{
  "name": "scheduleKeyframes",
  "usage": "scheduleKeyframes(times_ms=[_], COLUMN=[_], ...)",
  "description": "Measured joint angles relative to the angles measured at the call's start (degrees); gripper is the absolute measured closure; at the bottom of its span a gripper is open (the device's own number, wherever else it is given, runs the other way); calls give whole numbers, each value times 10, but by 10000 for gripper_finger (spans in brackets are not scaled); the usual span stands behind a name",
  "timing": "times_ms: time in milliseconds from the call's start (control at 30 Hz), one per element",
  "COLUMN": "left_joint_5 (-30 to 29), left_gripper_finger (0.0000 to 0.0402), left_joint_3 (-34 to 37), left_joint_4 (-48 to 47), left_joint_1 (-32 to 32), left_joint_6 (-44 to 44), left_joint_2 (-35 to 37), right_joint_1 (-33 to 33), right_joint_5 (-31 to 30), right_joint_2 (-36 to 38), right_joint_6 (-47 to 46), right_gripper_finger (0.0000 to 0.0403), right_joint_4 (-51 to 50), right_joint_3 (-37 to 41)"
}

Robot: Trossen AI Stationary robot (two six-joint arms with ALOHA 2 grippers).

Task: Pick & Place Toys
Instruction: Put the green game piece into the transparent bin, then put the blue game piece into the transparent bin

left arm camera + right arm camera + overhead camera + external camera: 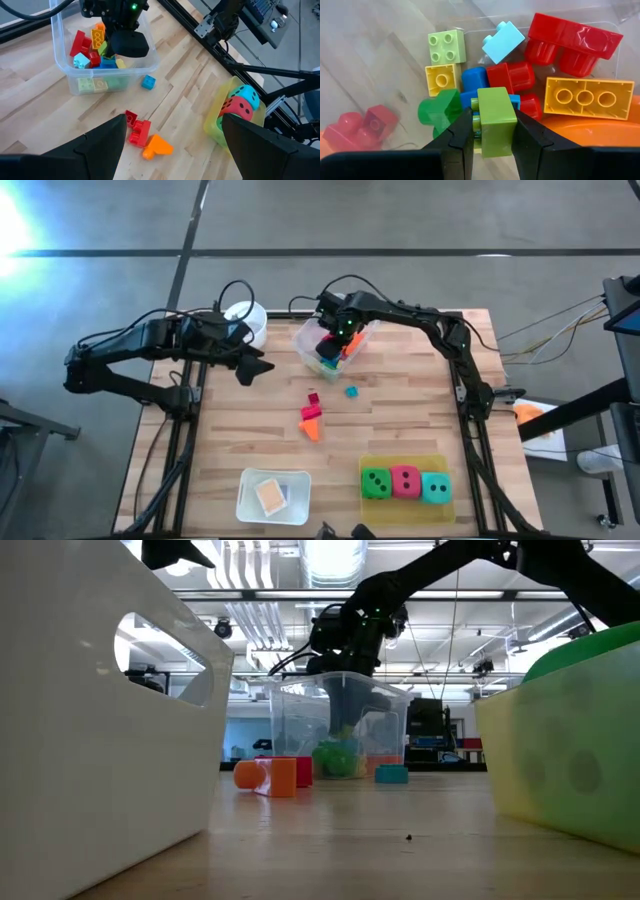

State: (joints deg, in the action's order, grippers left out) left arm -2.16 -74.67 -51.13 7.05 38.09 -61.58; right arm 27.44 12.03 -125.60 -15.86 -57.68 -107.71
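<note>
Right wrist view has our right gripper (pixel 492 137) pinching a green block (pixel 496 120) inside the tub (pixel 305 340); next we release it, while the left gripper (pixel 172 145) waits spread beside the tub

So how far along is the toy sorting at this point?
Done: three dice sit in the yellow-green tray, and a tile lies in the white tray. In hand: the right gripper, down in the clear tub, has its jaws shut on a lime-green block. Left: more blocks in the tub, plus red, orange and blue ones loose on the table. The left gripper waits open.
</note>
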Motion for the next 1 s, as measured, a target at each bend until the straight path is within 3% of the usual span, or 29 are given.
scheduleKeyframes(times_ms=[333, 700, 867, 1000], left_joint_5=[0, 0, 0, 0], left_gripper_finger=[73, 73, 73, 73], left_joint_3=[0, 0, 0, 0], left_joint_4=[0, 0, 0, 0], left_joint_1=[0, 0, 0, 0], left_joint_6=[0, 0, 0, -1], left_joint_2=[0, 0, 0, 0], right_joint_1=[0, 0, 0, 0], right_joint_5=[0, -2, -2, -2], right_joint_2=[0, -2, -3, -3], right_joint_6=[-2, -4, -4, -6], right_gripper_finger=[304, 113, 58, 38], right_joint_4=[-1, -6, -6, -6], right_joint_3=[1, 2, 2, 2])
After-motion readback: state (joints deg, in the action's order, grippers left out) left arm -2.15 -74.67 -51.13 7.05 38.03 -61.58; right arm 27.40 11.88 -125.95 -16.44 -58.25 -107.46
